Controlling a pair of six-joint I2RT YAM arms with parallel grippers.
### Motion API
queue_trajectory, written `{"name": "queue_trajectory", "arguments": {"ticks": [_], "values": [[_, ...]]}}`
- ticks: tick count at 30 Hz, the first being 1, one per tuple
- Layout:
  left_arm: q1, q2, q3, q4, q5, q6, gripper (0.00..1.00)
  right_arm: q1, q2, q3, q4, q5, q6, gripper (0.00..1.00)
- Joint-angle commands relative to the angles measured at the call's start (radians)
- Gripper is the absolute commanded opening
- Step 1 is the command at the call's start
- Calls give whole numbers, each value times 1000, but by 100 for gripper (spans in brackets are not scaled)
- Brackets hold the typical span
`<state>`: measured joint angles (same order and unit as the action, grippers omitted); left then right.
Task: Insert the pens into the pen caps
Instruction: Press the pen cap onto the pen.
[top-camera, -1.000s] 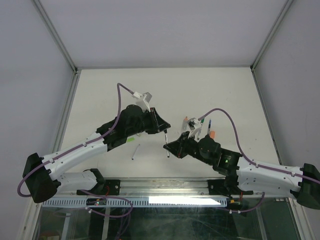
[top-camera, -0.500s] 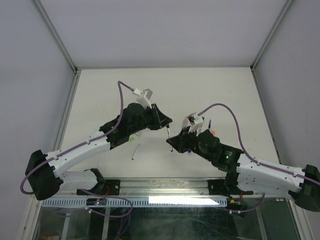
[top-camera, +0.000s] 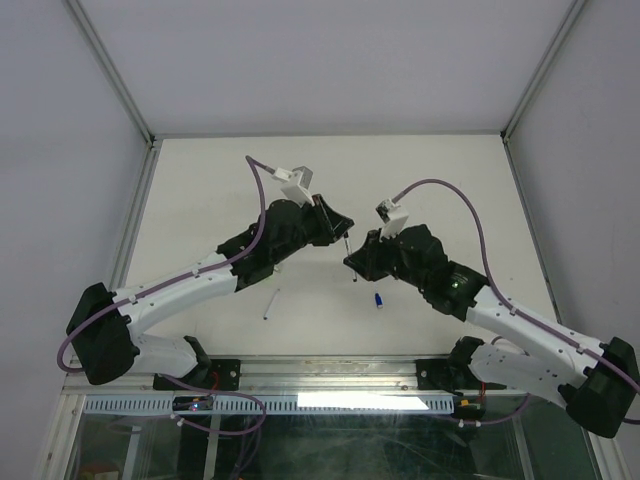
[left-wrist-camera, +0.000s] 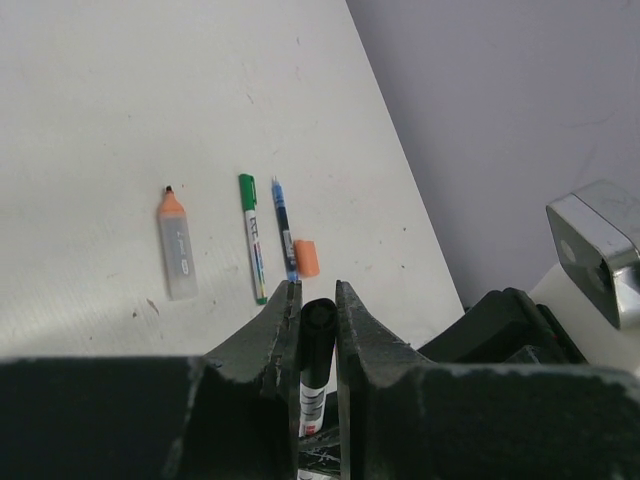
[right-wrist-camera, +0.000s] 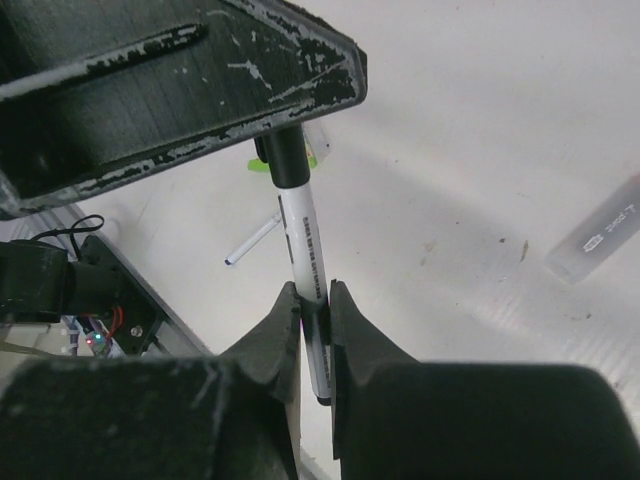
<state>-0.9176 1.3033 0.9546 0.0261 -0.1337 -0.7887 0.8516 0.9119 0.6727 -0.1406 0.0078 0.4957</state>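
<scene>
My left gripper (top-camera: 341, 229) is shut on a black pen cap (left-wrist-camera: 318, 322). My right gripper (top-camera: 355, 264) is shut on a white-barrelled pen (right-wrist-camera: 305, 250) with black print. The pen's upper end sits inside the black cap (right-wrist-camera: 285, 160), so the two grippers (left-wrist-camera: 318, 290) (right-wrist-camera: 315, 292) hold one joined piece in the air above the table, slightly tilted. In the top view it shows as a short dark stick (top-camera: 348, 248) between the two grippers.
A green pen (left-wrist-camera: 252, 238), a blue pen (left-wrist-camera: 284, 228), an orange cap (left-wrist-camera: 306, 257) and a clear-barrelled orange marker (left-wrist-camera: 177, 245) lie beyond the left gripper. A white pen (top-camera: 268, 303) and a blue cap (top-camera: 379, 299) lie near the front. A green cap (right-wrist-camera: 312, 158) shows behind the left fingers.
Both grippers rose and moved toward the back and together. The pen and black cap are still joined. The blue cap on the table has come into view.
</scene>
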Motion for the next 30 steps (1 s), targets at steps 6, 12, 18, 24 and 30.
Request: {"name": "queue_trajectory", "arguments": {"ticks": [6,12,18,24,30], "values": [[-130,2,-15,-152,246,22,0,-214,90,315,356,41,-134,0],[-150,20,-12,-157,246,32,0,-242,148,434,419,14,-165,0],[-161,40,-14,-170,238,44,0,-248,193,577,442,56,-237,0],[-177,57,-8,-173,237,49,0,-254,263,730,449,54,-266,0],[-181,34,-22,-182,202,55,0,-259,304,849,372,37,-269,0]]}}
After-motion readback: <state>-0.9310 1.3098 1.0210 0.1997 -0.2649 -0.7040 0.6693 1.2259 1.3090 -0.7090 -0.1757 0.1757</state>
